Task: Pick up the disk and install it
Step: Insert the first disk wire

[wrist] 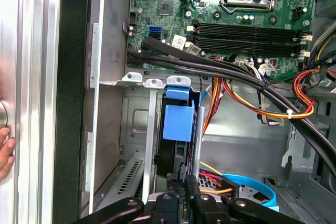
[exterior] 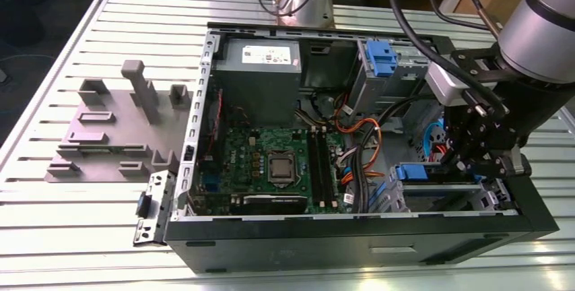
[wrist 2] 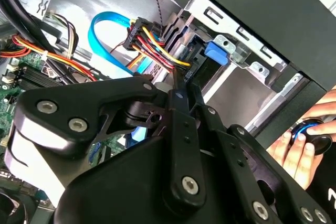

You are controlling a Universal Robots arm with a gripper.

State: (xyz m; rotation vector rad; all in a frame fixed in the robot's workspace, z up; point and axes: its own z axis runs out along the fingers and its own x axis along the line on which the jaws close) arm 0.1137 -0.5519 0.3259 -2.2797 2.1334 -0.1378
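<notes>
Inside the open black desktop computer case, lying on its side on the ribbed silver metal counter: green motherboard with a silver processor socket at centre; grey power-supply box with a white sticker at the far wall; bundles of orange, red, yellow and black cables; light-blue flat data cable.

Drive bay, at the exterior view's right: the disk, a flat metal hard drive with blue plastic side rails, stands edge-on in the grey metal drive cage, its blue rail tab facing outward.

Black articulated end effector: lowered into the bay directly over the disk; its fingers are nearly closed.

Counter, at the exterior view's left: grey moulded fixture block with upright posts.

Beyond the case wall: a person's hand resting on a round black-and-blue object.
</notes>
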